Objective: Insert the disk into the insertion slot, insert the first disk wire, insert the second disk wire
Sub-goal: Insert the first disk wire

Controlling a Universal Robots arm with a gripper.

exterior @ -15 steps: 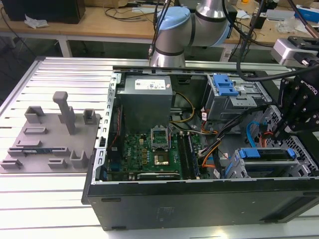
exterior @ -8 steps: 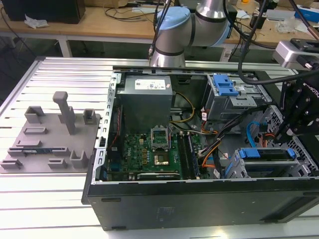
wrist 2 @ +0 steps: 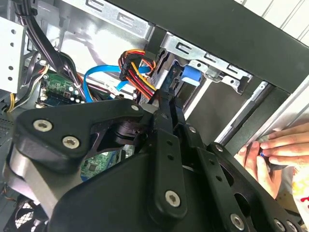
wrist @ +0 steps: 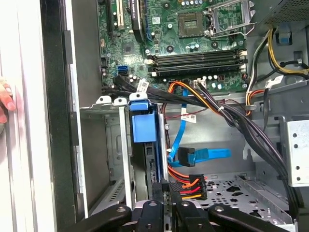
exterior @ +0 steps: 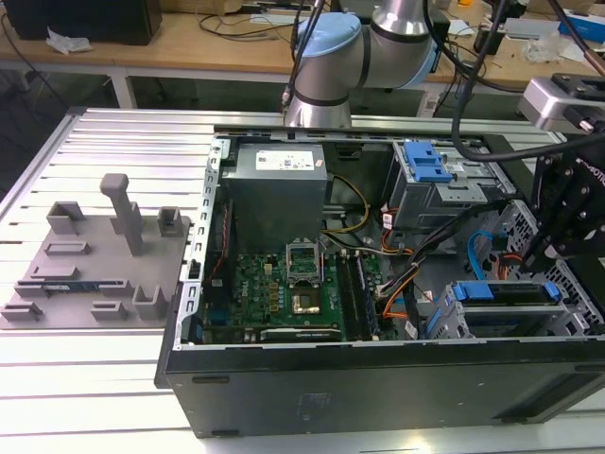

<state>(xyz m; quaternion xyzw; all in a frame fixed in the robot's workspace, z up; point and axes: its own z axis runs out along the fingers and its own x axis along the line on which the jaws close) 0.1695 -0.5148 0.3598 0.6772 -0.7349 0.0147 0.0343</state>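
Open computer case (exterior: 378, 378) on the desk (exterior: 95, 378). The disk (exterior: 506, 291) sits in the insertion slot (exterior: 440, 320). The end effector (wrist: 169, 187), clenched, is beside the multicoloured wire plug (wrist: 189, 186); whether it grasps the plug is unclear. Judged step: first disk wire, which calls for a straight, aligned push.

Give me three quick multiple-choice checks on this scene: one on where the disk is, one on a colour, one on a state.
1. The disk sits: A) in the insertion slot B) on the floor C) on a shelf.
2. The flat cable beside that slot is: A) white B) blue C) green.
3. The computer case is: A) closed B) upside down C) open-sided.

Key: A, its blue carrier stands inside the low grey cage; B, the cable is bright blue; C, the motherboard lies exposed.
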